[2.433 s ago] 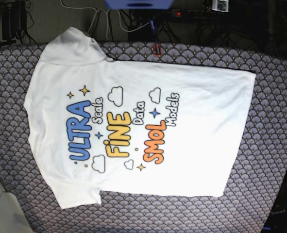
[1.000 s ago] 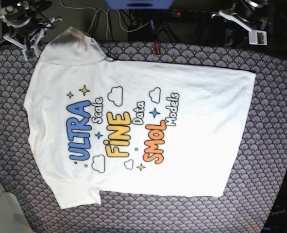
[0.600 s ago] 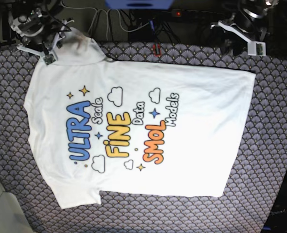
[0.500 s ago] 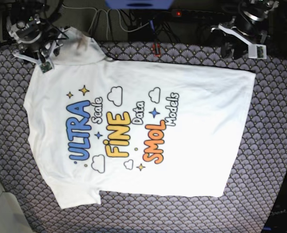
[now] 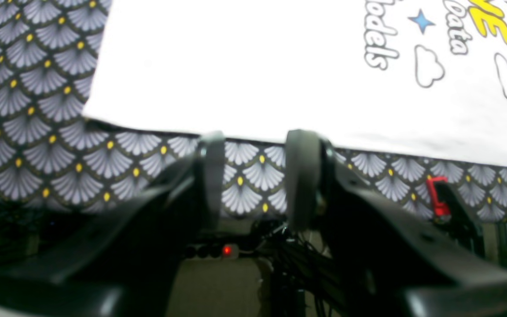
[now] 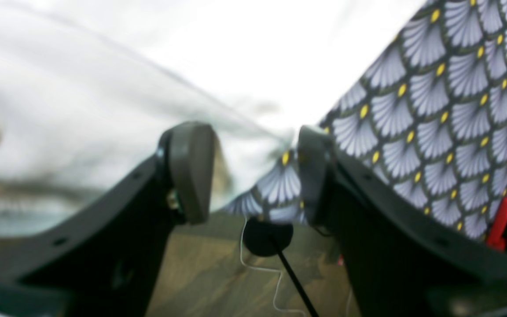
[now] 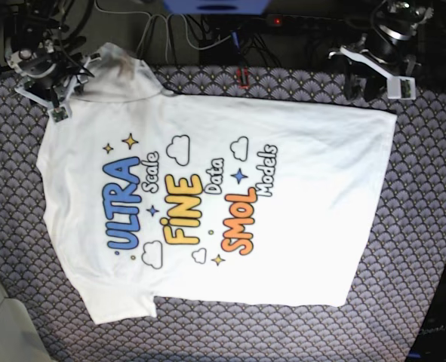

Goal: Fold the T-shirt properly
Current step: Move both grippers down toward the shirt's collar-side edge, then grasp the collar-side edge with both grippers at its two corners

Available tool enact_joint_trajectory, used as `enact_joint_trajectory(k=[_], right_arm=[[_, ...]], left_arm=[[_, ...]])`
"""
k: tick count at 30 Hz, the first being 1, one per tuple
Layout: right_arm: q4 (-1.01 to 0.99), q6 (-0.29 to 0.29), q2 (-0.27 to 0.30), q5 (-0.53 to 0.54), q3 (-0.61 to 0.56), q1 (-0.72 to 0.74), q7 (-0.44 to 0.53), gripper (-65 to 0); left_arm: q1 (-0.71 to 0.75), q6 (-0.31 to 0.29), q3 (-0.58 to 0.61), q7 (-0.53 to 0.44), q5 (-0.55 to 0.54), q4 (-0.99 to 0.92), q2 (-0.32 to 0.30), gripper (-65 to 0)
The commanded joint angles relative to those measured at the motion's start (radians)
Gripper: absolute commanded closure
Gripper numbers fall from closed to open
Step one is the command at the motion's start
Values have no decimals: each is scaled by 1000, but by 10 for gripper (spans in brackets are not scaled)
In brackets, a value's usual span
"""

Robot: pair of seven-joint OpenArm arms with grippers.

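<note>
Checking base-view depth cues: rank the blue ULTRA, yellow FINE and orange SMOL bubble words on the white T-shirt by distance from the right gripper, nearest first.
From the right gripper, at the base view's upper left by the sleeve:
1. Blue ULTRA bubble word, left of the print.
2. Yellow FINE bubble word, middle.
3. Orange SMOL bubble word, right, farthest.

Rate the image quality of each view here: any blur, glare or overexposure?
Right wrist view: the large white printed cotton T-shirt is smeared by blur and washed out. Left wrist view: its plain area is blown out to flat white, though the print stays legible; the fingers are soft. Base view: sharp and evenly lit, with the shirt slightly overexposed.
</note>
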Motion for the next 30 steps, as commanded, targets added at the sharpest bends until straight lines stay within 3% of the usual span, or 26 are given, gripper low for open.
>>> enact_joint_trajectory(k=[1,30], right_arm=[[-8,-1,7,-29,5,-7,-22,-321],[-21,-1,1,-24,40,-38,-23,-321]], left_arm=[[-5,-2,-5,-20,-4,16,-9,-227],[-3,-2,-5,-20,-4,19,-12,-227]])
